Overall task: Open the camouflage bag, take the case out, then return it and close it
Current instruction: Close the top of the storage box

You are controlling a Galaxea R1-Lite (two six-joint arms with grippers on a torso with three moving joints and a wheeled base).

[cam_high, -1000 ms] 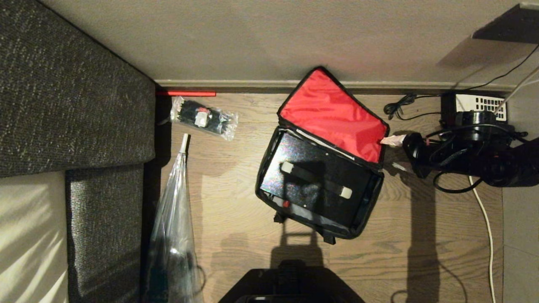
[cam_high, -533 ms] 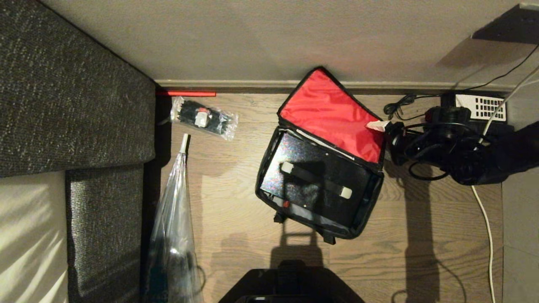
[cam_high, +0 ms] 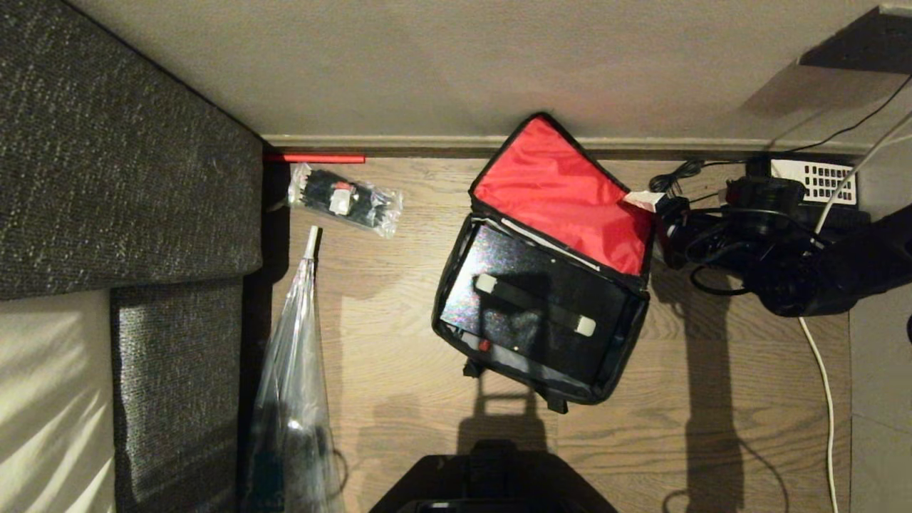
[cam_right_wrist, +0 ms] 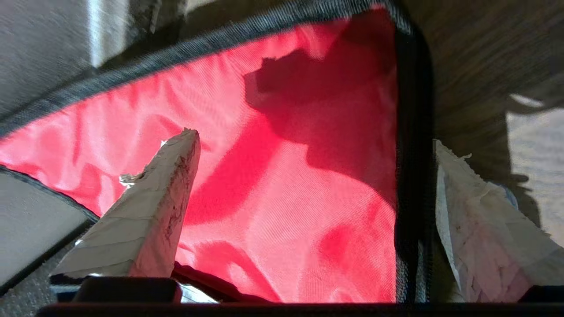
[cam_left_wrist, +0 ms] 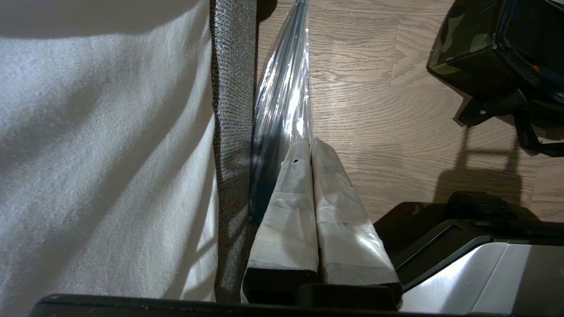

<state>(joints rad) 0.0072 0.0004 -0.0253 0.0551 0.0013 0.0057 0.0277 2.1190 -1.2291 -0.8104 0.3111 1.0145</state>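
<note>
Red lining of lid (cam_right_wrist: pixel 308 185) between spread right gripper (cam_right_wrist: pixel 308 207) fingers, nothing gripped. Bag (cam_high: pixel 545 285) on floor (cam_high: pixel 399 370), case (cam_high: pixel 531 306) inside. Best to pinch black edge squarely, fold lid over slowly. Left gripper (cam_left_wrist: pixel 310 149) closed, empty.

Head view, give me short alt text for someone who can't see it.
An open camouflage bag lies on a wooden floor, red lid flipped back, a black case inside. The open right gripper straddles the lid's edge.
</note>
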